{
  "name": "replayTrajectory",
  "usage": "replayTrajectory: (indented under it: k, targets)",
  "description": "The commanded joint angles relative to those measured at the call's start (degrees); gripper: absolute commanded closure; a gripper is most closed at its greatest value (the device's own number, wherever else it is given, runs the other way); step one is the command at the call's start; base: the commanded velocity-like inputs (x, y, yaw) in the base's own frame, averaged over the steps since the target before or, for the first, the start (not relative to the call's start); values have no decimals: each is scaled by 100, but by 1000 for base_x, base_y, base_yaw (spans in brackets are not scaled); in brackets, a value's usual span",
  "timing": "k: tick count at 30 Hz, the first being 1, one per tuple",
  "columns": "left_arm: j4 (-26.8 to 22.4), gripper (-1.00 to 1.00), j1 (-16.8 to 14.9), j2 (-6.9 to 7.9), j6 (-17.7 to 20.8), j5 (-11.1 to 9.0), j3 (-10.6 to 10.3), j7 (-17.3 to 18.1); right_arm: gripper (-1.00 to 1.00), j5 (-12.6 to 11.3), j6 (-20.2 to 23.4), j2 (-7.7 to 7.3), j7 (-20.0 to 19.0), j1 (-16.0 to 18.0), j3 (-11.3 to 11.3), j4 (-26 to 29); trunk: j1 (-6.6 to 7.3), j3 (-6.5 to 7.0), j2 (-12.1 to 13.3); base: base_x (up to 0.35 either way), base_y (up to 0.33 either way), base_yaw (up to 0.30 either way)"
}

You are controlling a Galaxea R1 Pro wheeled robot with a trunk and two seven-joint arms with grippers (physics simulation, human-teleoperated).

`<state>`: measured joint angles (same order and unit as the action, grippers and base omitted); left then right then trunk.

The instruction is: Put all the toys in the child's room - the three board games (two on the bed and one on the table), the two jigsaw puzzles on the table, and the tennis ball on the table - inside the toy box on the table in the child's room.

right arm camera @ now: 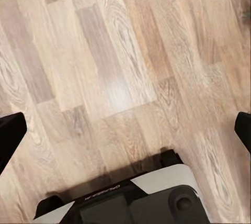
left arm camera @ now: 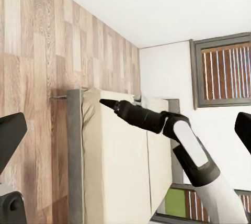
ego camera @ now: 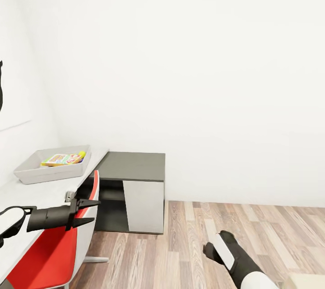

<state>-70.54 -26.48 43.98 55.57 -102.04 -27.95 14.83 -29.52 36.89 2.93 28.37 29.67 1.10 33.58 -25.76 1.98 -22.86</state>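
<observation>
The grey toy box sits on the white table at the left of the head view. Inside it lie a colourful flat game box and the yellow tennis ball. My left gripper hangs open and empty over the table's front edge, short of the box. My right gripper is low over the wood floor, pointing down, open and empty; its fingertips stand wide apart in the right wrist view. The left wrist view shows my right gripper side-on.
A red chair with a white shell stands under the table by my left arm. A dark grey cabinet adjoins the table. A beige bed with a grey frame lies behind; its corner shows at bottom right. Wood floor spreads to the right.
</observation>
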Motion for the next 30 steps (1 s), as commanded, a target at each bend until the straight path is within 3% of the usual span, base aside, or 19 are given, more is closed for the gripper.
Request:
replayTrajectory:
  k: [1, 3, 6, 10, 17, 26, 30]
  targets:
    - [5, -100, -6, 6, -2, 35, -17, 59, -100, 124, -115, 59, 52, 18, 12, -135, -2, -2, -6, 0, 0, 0]
    - [5, -100, -6, 6, -2, 35, -17, 61, -100, 571, -431, 193, 62, 48, 9, -538, -2, -2, -6, 0, 0, 0]
    - [5, -100, -6, 6, -2, 36, -17, 61, -100, 780, -693, 216, 54, 39, 7, -767, -2, -2, -6, 0, 0, 0]
    - [5, -100, -6, 6, -2, 42, -17, 57, -100, 855, -1228, 199, -36, -73, 18, -995, -2, -2, -6, 0, 0, 0]
    - [5, -100, -6, 6, -13, 44, -16, 55, -100, 919, -1654, 168, -166, -227, 17, -1688, -2, -2, -6, 0, 0, 0]
    - [5, -100, -6, -116, -238, 536, 0, 45, -100, 954, -2034, 171, -330, -372, 61, -1939, -2, -2, -6, 0, 0, 0]
    - [-4, -100, -6, -321, -322, 609, -38, 12, -100, 963, -2109, 166, -332, -369, 79, -1949, -2, -2, -6, 0, 0, 0]
